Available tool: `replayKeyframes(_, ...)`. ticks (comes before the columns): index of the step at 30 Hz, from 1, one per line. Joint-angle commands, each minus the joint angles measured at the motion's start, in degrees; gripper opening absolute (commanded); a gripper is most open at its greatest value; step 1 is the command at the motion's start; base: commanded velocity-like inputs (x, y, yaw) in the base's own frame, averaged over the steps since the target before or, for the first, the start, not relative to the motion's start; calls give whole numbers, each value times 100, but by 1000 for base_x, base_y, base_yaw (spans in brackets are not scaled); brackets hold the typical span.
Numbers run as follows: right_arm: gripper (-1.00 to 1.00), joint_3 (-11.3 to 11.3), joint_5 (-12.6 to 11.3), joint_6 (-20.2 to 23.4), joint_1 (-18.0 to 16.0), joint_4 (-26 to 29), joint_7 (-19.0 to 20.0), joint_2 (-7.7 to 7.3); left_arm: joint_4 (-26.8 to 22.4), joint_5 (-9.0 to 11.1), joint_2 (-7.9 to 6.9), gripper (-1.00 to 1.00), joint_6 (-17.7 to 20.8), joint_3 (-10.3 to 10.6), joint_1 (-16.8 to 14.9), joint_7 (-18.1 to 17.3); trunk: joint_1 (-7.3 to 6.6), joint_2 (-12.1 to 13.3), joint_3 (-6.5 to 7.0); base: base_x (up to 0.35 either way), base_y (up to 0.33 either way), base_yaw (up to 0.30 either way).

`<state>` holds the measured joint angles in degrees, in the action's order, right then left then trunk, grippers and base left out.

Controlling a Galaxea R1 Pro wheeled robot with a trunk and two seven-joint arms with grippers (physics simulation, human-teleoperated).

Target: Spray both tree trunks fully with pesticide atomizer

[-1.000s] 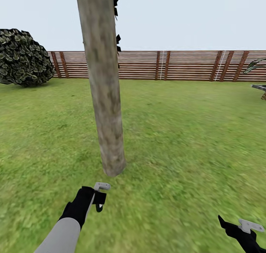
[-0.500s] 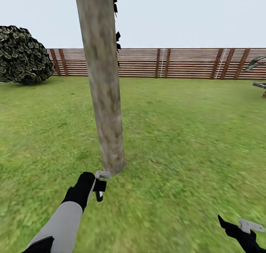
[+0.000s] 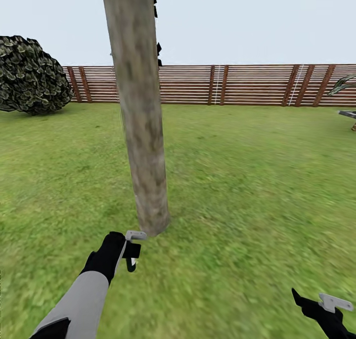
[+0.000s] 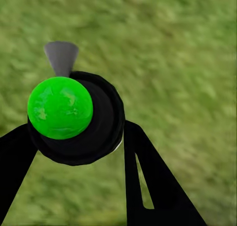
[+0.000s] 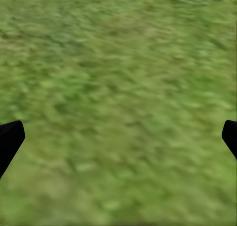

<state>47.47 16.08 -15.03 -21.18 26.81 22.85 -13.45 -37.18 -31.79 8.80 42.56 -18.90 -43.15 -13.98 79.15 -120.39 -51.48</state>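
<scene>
A thick mottled grey-brown tree trunk (image 3: 143, 146) rises from the grass straight ahead, its foliage out of frame. My left gripper (image 3: 131, 247) hovers low over the lawn just short of the trunk's base, shut on the pesticide atomizer (image 3: 131, 255), a small black object with a white mark. In the left wrist view the atomizer (image 4: 98, 132) is a round black body with a bright green cap and a grey nozzle (image 4: 61, 58), clamped between the black fingers (image 4: 148, 181) of the left gripper (image 4: 79, 132). My right gripper (image 3: 326, 304) sits low at the right, open; its fingertips (image 5: 10, 139) stand far apart over grass.
A round dark bush (image 3: 32, 77) stands at the far left by the brown slat fence (image 3: 237, 84) that closes the lawn. A spiky plant (image 3: 343, 86) and a grey object (image 3: 347, 114) sit at the right edge. Open grass (image 3: 247, 190) lies right of the trunk.
My left arm has reached forward, bringing the atomizer closer to the trunk's base. The right gripper has held still. The view has shifted only slightly.
</scene>
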Motion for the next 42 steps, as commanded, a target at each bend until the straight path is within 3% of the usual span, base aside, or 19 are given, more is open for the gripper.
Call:
replayKeyframes(1, 100, -1, 1, 0, 0, 0, 0, 0, 0, -12, -1, -100, -2, 0, 0, 0, 1, 1, 0, 95, 264, 0)
replayKeyframes(13, 100, -1, 1, 0, -1, 0, 0, 0, 0, -17, -1, -100, -20, 0, 0, 0, 1, 1, 0, 61, 78, -5)
replayKeyframes(19, 100, -1, 1, 0, -1, 0, 0, 0, 10, -14, -1, -100, -37, -1, 12, -7, 1, 1, 0, 155, 222, -255)
replayKeyframes(28, 100, -1, 1, 0, 0, 0, 0, 0, 752, -30, 13, -100, -159, 6, 26, 50, 1, 1, 0, 11, 16, -54)
replayKeyframes(33, 100, -1, 1, 0, 0, 0, 0, 0, 795, -23, 21, -100, -271, -18, 22, 48, 1, 1, 0, 0, 0, 0)
replayKeyframes(37, 100, -1, 1, 0, 0, -5, 0, 0, 807, -36, -78, -100, -491, -42, 18, 61, 1, 1, 0, 0, 0, 0)
replayKeyframes(42, 100, -1, 1, 0, -2, -9, 0, 0, 881, -28, -426, -100, -557, -44, 25, 75, 1, 1, 0, 0, 0, 0)
